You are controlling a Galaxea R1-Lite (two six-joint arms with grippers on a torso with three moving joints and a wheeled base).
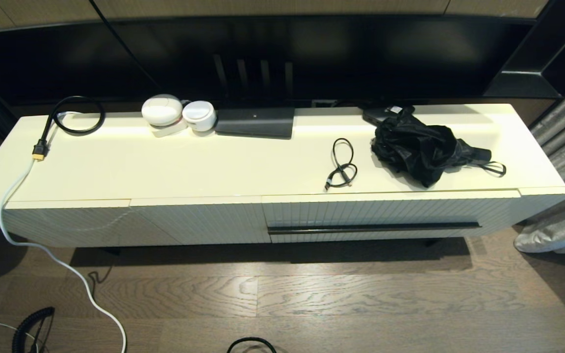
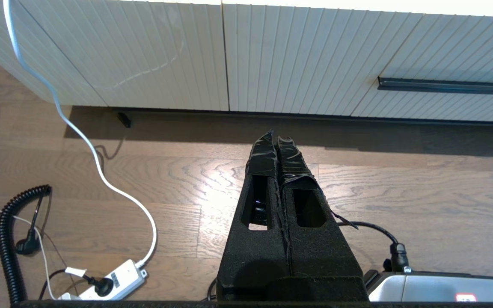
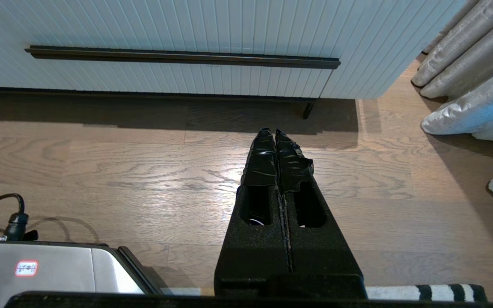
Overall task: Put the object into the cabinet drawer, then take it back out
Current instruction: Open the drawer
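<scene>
The cabinet drawer (image 1: 385, 212) sits shut in the right half of the low cream cabinet, its black bar handle (image 1: 374, 228) running along the ribbed front. On the cabinet top above it lie a crumpled black folding umbrella (image 1: 422, 147) and a small looped black cable (image 1: 342, 169). Neither gripper shows in the head view. My left gripper (image 2: 275, 133) hangs shut and empty over the wooden floor, with the handle (image 2: 447, 85) off to one side. The right gripper (image 3: 275, 130) is also shut and empty, low over the floor in front of the handle (image 3: 182, 57).
Two white round devices (image 1: 162, 110), a flat black box (image 1: 255, 122) and a coiled black plug cable (image 1: 74, 115) sit on the cabinet's back left. A white cord (image 1: 42, 250) drops to a power strip (image 2: 114, 280). Grey curtains (image 1: 564, 186) hang at the right.
</scene>
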